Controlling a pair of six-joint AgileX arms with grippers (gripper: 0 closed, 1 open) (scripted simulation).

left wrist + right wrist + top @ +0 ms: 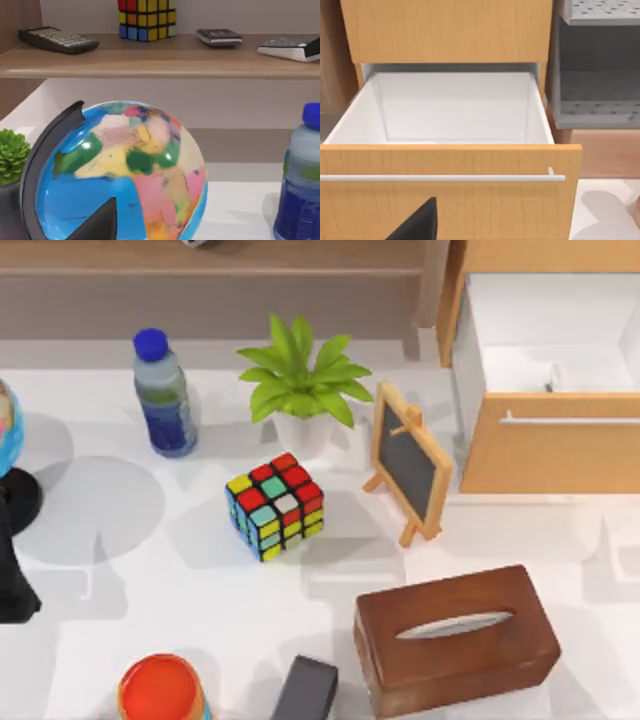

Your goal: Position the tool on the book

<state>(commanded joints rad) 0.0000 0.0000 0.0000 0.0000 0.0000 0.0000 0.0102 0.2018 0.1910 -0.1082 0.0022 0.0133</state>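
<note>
While the left gripper [100, 222] faces one globe [120, 175] and the right gripper [420, 222] one open drawer [455, 110], I cannot tell their jaws' state. One dark grey block [305, 690], tool or book I cannot tell, lies beside one tissue box [455, 640].

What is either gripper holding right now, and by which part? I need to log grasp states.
It cannot be told. The left arm sits at the table's left edge by the globe; the right wrist view faces the open drawer.
</note>
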